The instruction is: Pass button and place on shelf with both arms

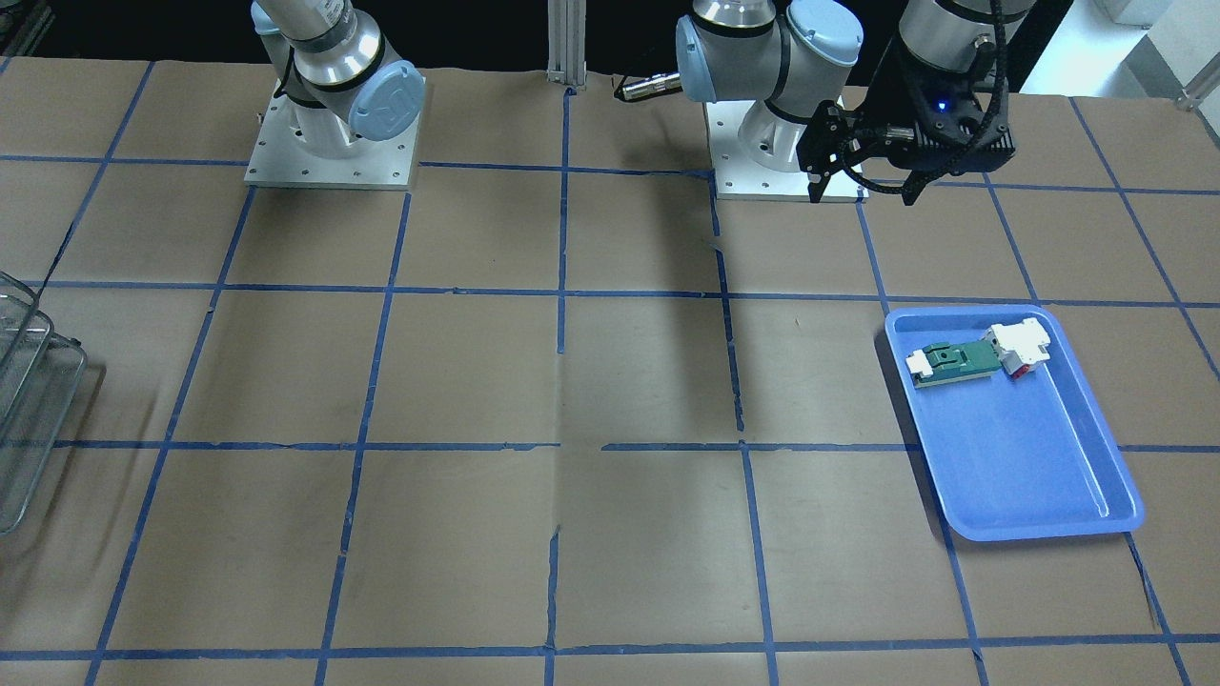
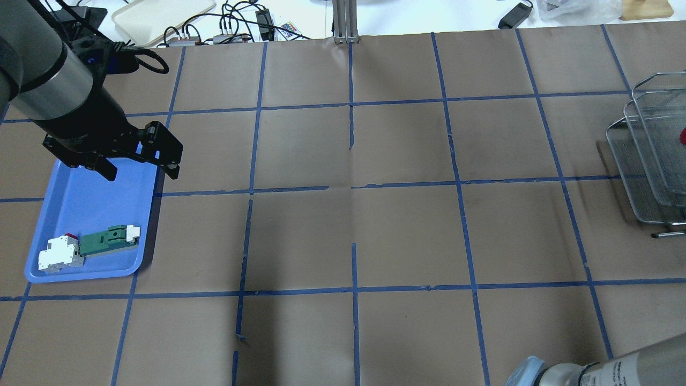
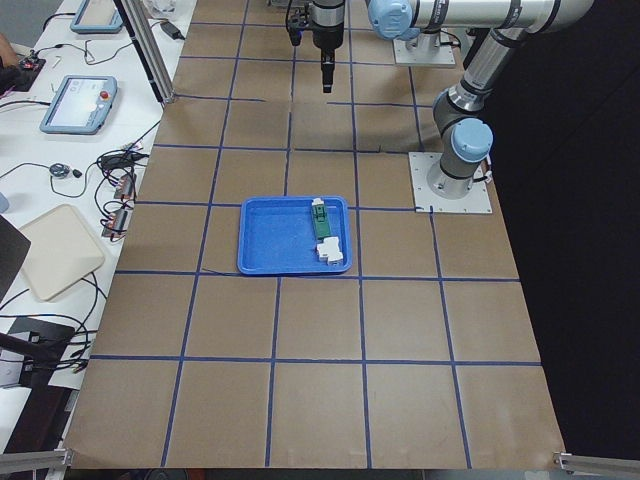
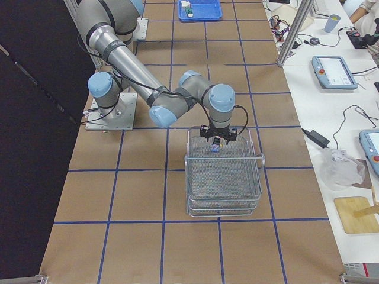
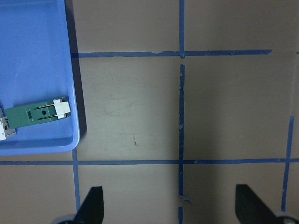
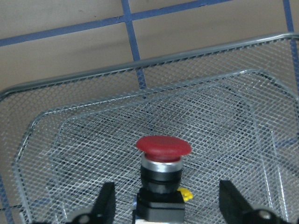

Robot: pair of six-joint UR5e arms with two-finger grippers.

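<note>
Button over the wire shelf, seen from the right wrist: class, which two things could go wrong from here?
1. The button sits between the open fingers of the right gripper, apart from both. A slanted retreat might clip its red cap and knock it over.
2. Whether it rests firmly on the mesh of the shelf cannot be told. The wide cap may make it tip or roll.

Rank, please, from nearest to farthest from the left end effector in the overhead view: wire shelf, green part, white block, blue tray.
1. Blue tray, right at the left end effector.
2. Green part, tray's near end.
3. White block, left of it.
4. Wire shelf, far right edge.
</note>
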